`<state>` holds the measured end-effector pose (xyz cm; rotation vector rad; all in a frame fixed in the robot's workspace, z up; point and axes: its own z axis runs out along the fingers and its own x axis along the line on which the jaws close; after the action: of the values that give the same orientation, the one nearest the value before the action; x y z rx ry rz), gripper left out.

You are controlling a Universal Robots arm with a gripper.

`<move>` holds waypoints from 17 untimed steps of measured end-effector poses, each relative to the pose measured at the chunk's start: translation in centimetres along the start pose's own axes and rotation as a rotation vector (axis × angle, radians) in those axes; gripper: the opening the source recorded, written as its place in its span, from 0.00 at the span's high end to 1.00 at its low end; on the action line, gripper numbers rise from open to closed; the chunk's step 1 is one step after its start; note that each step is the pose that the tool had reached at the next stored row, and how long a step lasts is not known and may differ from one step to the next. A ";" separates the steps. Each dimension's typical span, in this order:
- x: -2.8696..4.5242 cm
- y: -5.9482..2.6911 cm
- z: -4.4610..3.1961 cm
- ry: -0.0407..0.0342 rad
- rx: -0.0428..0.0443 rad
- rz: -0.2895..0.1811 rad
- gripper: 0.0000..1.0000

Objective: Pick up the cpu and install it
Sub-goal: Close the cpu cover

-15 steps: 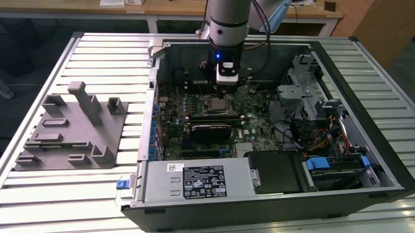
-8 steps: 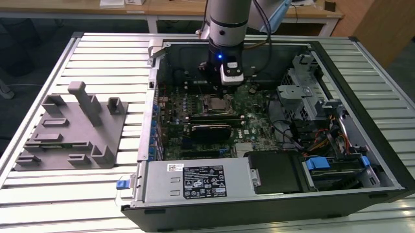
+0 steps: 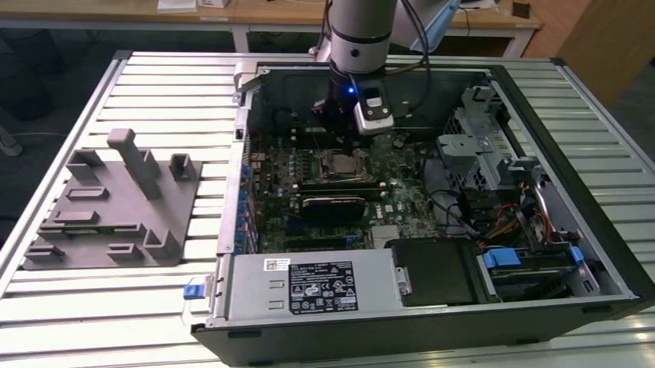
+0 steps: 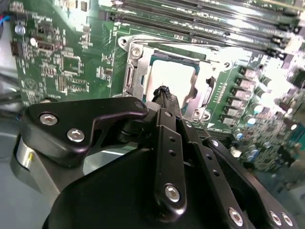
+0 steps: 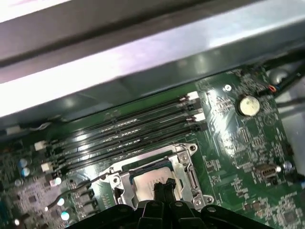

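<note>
My claw point(image 5: 163, 187) is closed, tips together, directly over the pale silver square cpu point(image 5: 144, 179), which sits inside the metal-framed socket point(image 5: 188, 175) on the green motherboard point(image 5: 233, 143).

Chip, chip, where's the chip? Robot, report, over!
Reporting: gripper shut, right over the chip. Chip lies in its socket. Nothing blocking. Over.

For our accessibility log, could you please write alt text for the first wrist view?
The shut hand is right over the silver cpu lying in the metal-framed socket of a green motherboard. Black memory slots run alongside the socket, and a round coin battery sits farther off on the board.
</note>
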<state>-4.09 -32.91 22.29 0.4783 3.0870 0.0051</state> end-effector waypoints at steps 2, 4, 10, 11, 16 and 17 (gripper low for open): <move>0.00 0.00 0.02 0.0002 -0.0007 -0.036 0.89; 0.00 0.00 0.07 0.0003 -0.0010 -0.072 0.89; 0.01 -0.01 0.30 0.0008 -0.0015 -0.154 0.89; 0.01 -0.01 0.30 0.0008 -0.0015 -0.154 0.89; 0.01 -0.03 0.37 0.0006 -0.0019 -0.155 0.89; 0.03 -0.08 0.40 0.0006 -0.0018 -0.155 0.89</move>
<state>-4.13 -32.97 21.89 0.2381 3.1149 0.0059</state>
